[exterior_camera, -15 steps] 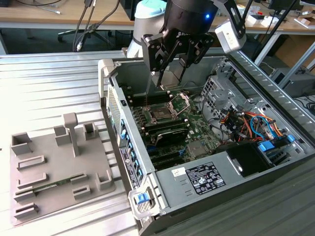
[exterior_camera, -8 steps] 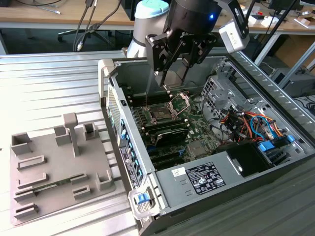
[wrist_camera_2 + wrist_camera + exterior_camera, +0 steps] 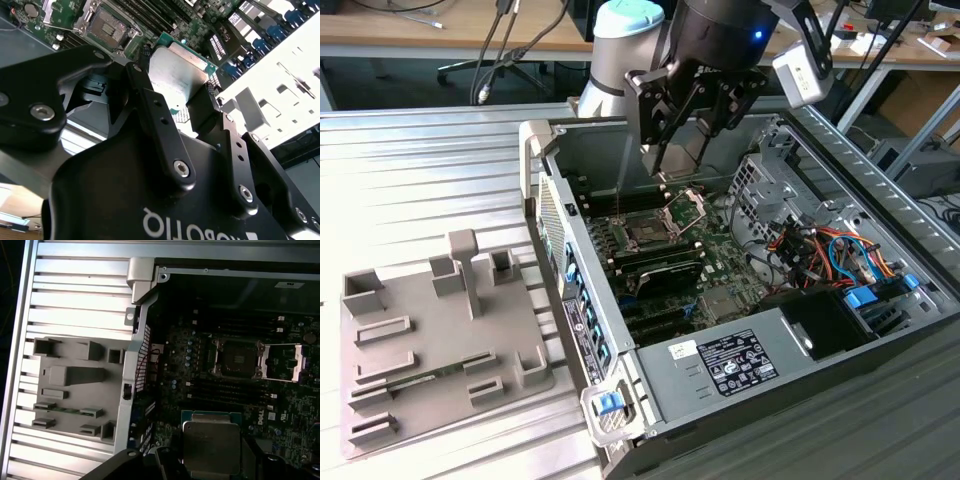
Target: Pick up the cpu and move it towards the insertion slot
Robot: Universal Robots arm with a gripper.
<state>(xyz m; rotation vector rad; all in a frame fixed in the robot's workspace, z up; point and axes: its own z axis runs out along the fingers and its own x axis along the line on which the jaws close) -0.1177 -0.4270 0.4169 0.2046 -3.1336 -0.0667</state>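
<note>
Gripping the cpu (image 3: 175,70) between closed fingers (image 3: 155,120), above the insertion slot (image 3: 239,359)

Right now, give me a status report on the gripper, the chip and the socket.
Black gripper shut on the square silver-topped cpu. Chip held above the motherboard, apart from the dark silver-framed insertion slot. Slot's hinged plate open; nothing lying in it.

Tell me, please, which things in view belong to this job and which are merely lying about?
Belonging to the job:
- cpu, held in the tool
- insertion slot, plate hinged open

Lying about:
- grey tray
- green memory stick in the tray
- drive cables
</note>
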